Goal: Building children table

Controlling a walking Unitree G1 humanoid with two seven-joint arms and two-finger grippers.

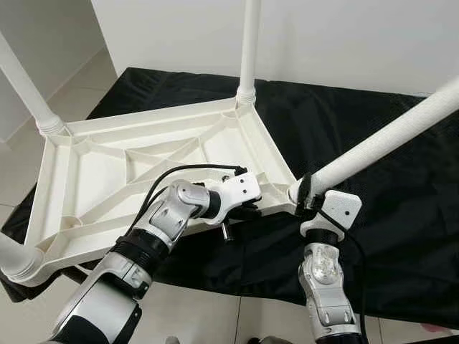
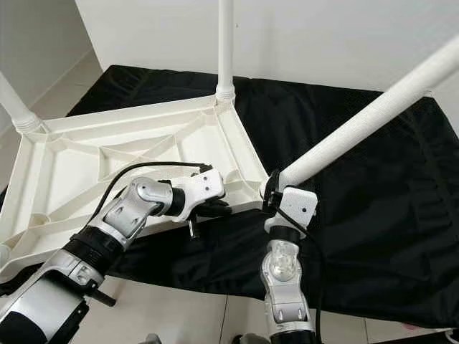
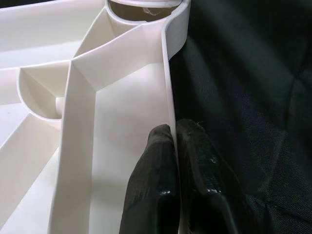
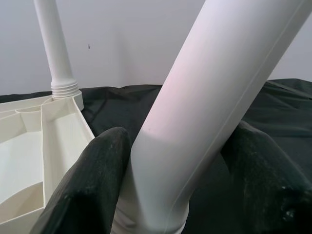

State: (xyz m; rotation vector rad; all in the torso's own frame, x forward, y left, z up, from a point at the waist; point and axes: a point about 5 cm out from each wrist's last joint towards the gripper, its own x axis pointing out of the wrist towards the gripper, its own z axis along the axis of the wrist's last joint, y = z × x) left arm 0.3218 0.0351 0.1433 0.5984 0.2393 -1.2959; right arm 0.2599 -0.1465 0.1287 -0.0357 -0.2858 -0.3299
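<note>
An upside-down white plastic tabletop (image 1: 107,179) lies on a black cloth (image 1: 387,229), ribs facing up. Upright white legs stand in the far corner (image 1: 249,43), the left corner (image 1: 25,89) and the near-left corner (image 1: 11,258). My left gripper (image 1: 247,211) is shut on the tabletop's near rim (image 3: 168,97), one black finger on each side of the thin wall. My right gripper (image 1: 307,195) is shut on a fourth leg (image 1: 387,140), low down by the near-right corner socket. That leg (image 4: 214,73) leans up and to the right, its foot at the socket.
The black cloth covers a low surface that stretches right and back to a white wall (image 1: 344,36). Pale floor tiles (image 1: 193,308) show at the near edge and on the left. The tilted leg sweeps over the right part of the cloth.
</note>
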